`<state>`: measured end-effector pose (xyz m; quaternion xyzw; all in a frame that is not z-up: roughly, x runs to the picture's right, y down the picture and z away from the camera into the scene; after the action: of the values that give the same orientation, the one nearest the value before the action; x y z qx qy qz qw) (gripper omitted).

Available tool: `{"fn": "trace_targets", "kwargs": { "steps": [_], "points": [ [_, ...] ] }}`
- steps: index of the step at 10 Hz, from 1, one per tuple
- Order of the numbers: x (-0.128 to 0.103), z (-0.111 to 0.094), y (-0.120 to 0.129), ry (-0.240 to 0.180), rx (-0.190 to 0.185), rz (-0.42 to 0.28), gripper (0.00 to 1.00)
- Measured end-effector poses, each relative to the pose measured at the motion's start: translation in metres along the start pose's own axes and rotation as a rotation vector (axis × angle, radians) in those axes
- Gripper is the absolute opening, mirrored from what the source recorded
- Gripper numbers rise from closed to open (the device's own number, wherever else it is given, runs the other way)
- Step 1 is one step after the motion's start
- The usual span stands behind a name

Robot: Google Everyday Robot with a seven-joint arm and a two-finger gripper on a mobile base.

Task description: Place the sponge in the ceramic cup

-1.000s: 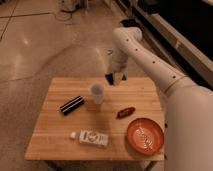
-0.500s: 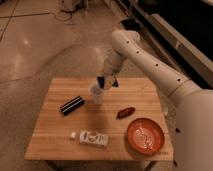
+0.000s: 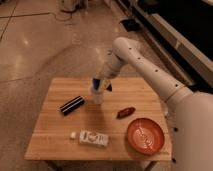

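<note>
The white ceramic cup [image 3: 96, 97] stands upright near the middle of the wooden table [image 3: 50, 140]. My gripper [image 3: 98, 85] hangs over the cup's mouth, pointing down at a slant and still well above the rim. A bit of the sponge [image 3: 94, 81] shows between the fingers, and the gripper is shut on it. The gripper hides most of the sponge and the cup's opening. My white arm [image 3: 150, 70] reaches in from the right.
A black striped bar [image 3: 72, 104] lies left of the cup. A dark red oblong item [image 3: 125, 112] lies to its right. An orange-red bowl [image 3: 144, 135] sits at the front right, and a white labelled bottle [image 3: 92, 137] lies at the front.
The gripper has swung left with the sponge, from behind and right of the cup to directly over it, and has come lower. Nothing on the table has moved.
</note>
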<state>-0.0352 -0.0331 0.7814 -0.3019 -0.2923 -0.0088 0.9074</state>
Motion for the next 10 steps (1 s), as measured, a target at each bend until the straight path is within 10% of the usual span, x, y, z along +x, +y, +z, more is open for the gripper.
{"fn": "trace_targets", "kwargs": {
  "steps": [10],
  "points": [
    [-0.01,0.027,-0.009,-0.055,-0.004,0.016,0.0]
  ]
}}
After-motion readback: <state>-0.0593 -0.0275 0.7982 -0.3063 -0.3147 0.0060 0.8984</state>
